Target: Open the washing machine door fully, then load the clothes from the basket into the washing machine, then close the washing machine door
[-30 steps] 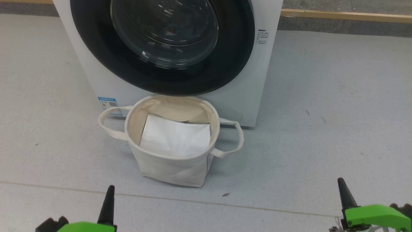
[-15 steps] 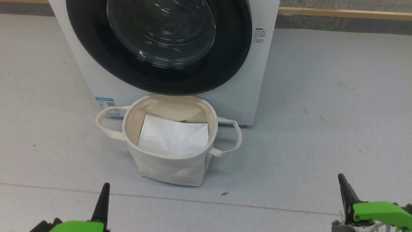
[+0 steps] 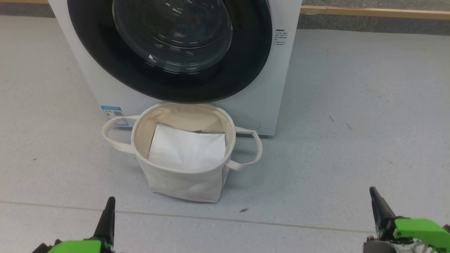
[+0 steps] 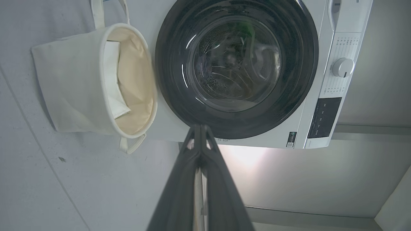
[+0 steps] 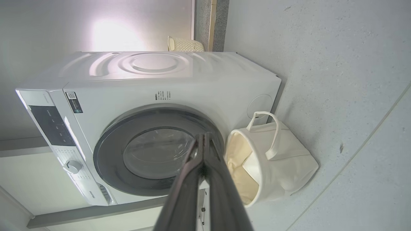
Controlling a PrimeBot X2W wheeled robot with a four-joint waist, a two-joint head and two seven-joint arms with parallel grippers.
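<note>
We see the basket (image 3: pixel 182 182) upright on the floor (image 3: pixel 351 105), mouth upward, handles parallel to the washing machine (image 3: pixel 253 105) front, below the shut washing machine door (image 3: pixel 246 63). The left claw (image 4: pixel 200 127) and right claw (image 5: pixel 204 135) are closed and empty.

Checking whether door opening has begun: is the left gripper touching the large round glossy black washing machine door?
Apart. The head view shows the left gripper low down, with grey floor and the cream canvas basket between it and the washing machine door.
</note>
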